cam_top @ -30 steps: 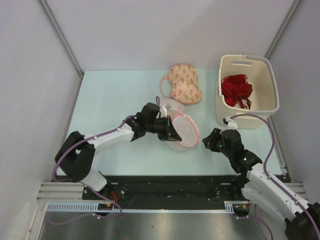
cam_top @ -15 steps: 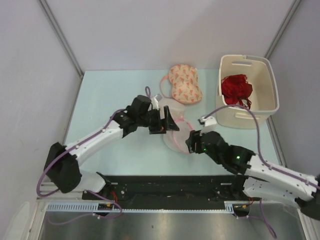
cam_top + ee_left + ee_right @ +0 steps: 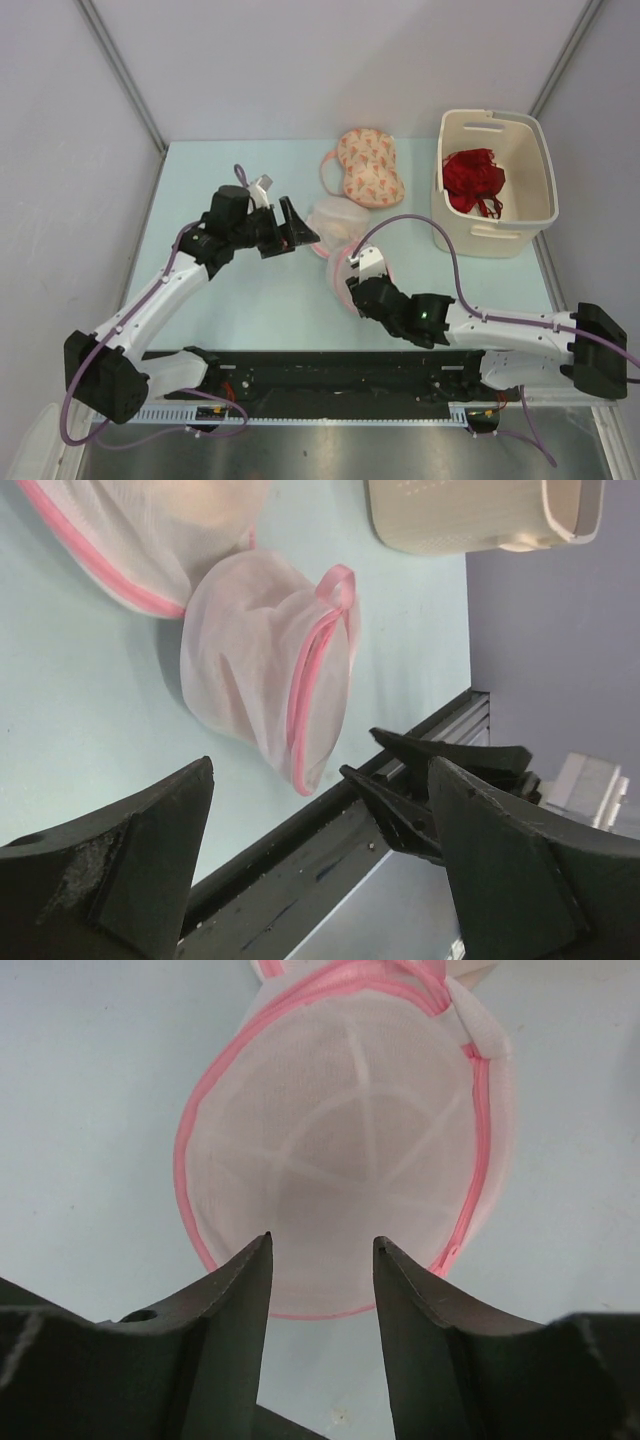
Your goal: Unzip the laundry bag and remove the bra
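The laundry bag [image 3: 340, 1140] is a round white mesh dome with pink trim, lying on the pale blue table [image 3: 220, 290]. Its zipper pull [image 3: 449, 1256] hangs at the rim's lower right. My right gripper [image 3: 322, 1243] is open, its tips just over the bag's near rim with nothing between them. From above, the right gripper [image 3: 347, 275] partly covers the laundry bag [image 3: 350, 252]. My left gripper [image 3: 298, 232] is wide open and empty, held off to the left of the laundry bag [image 3: 265, 670]. The bra is hidden; only a pale tint shows through the mesh.
A twin mesh pouch [image 3: 333, 214] with cream fabric inside touches the bag's far side. A pink printed bra [image 3: 368, 168] lies farther back. A cream basket [image 3: 495, 238] holding a red lacy bra [image 3: 472, 180] stands at the right. The black rail [image 3: 330, 365] runs along the near edge.
My left gripper let go of the bag, opened wide and drew back to the left. My right arm swung left from near the basket to the bag's near side.
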